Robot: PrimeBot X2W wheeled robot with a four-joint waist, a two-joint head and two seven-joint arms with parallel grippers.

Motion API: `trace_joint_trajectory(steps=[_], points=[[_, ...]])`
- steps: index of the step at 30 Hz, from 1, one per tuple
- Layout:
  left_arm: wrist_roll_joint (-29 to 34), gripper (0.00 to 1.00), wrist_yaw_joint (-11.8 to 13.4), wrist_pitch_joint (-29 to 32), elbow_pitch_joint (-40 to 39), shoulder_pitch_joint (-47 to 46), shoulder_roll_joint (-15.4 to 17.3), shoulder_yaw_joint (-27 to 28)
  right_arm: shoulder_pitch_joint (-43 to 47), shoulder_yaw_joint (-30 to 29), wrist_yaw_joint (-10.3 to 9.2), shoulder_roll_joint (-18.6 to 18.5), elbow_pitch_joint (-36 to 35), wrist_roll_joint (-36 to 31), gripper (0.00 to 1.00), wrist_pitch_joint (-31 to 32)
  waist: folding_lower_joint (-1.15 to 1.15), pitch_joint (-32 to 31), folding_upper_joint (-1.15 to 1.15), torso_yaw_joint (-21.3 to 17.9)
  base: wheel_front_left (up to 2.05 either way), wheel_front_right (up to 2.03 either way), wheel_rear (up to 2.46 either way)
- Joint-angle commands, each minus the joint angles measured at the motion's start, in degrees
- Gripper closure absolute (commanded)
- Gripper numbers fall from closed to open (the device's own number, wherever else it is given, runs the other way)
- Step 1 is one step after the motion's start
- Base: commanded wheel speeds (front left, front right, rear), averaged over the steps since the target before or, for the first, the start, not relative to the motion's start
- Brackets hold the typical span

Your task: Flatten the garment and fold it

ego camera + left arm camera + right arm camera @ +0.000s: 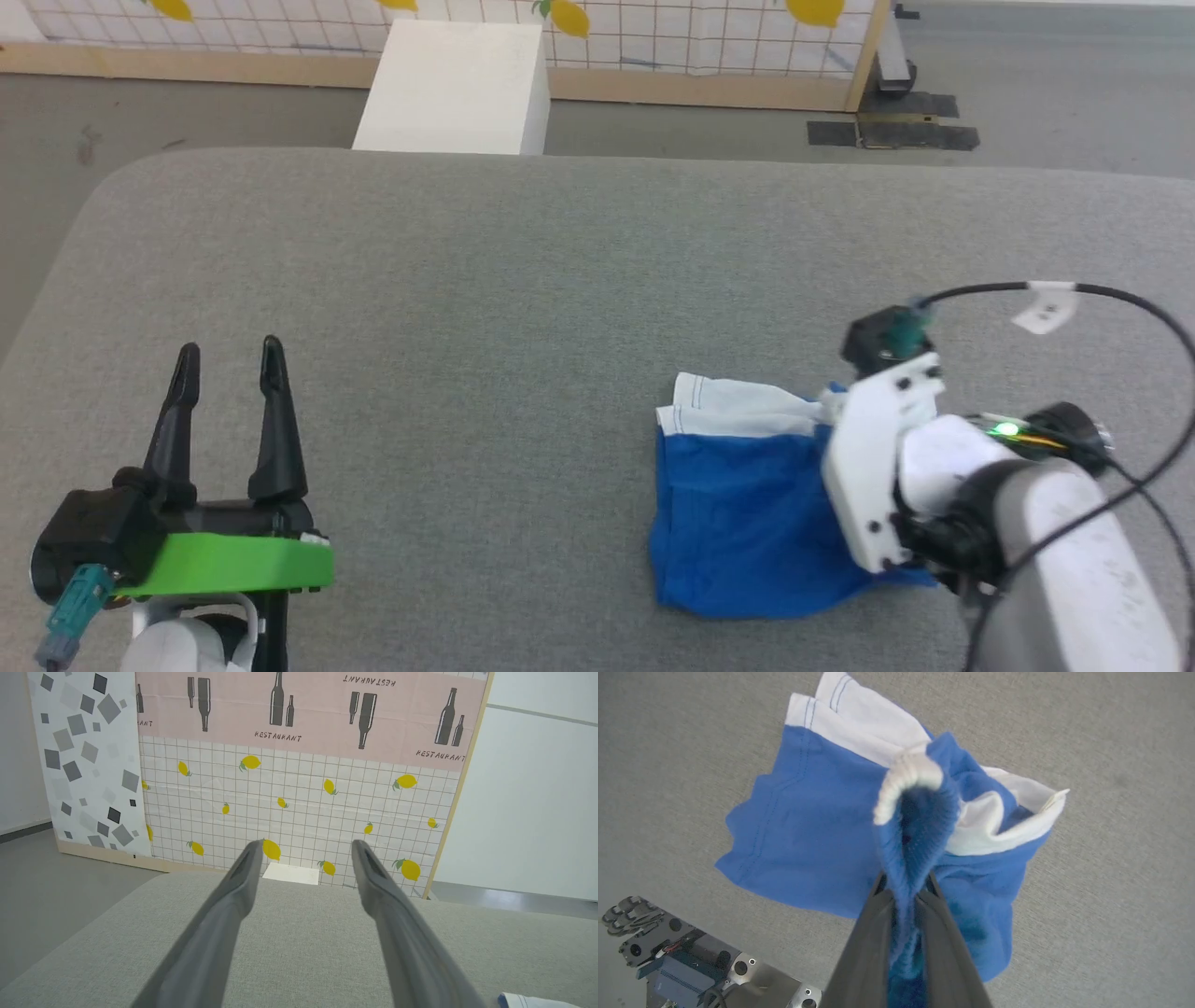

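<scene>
The garment (738, 495) is a royal-blue pair of shorts with white stripes, lying bunched on the grey table (523, 280) at the right. My right gripper (903, 884) is shut on a pinched fold of its blue ribbed edge, lifting that fold above the rest of the garment (808, 826). In the head view the right wrist covers the garment's right side and hides the fingers. My left gripper (231, 359) stands open at the lower left, far from the cloth, with nothing between its fingers (233, 891). A small corner of the garment (523, 1001) peeks in at the left wrist view's bottom right.
A white box (457, 89) stands on the floor beyond the table's far edge, before a tiled lemon-print partition (303, 802). The robot's base (682, 961) shows at the right wrist view's lower left. A black cable (1102, 294) arcs over the right arm.
</scene>
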Motion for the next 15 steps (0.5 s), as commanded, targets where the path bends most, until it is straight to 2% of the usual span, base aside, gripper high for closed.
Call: trace_joint_trajectory(steps=[1, 7, 15], points=[[0.3, 0.00, -0.4, -0.2, -0.2, 0.2, -0.1, -0.3, -1.4, 0.6, -0.10, 0.8, 1.8, 0.4, 1.00, -1.4, 0.00, 0.6, 0.00, 0.8, 0.00, 0.00, 0.00], [-0.3, 0.00, -0.4, -0.2, 0.1, -0.3, 0.3, -0.7, -5.5, 3.8, -0.10, 2.1, 11.8, 0.9, 1.00, -8.3, 0.00, 2.1, 0.00, 2.9, 0.00, 0.00, 0.00], [-0.9, 0.00, -0.4, -0.2, 0.8, -0.7, 0.6, -0.6, -9.1, 9.3, -0.10, 2.2, 21.7, 5.3, 1.00, -14.5, 0.00, 3.1, 0.00, 4.4, 0.00, 0.00, 0.00]])
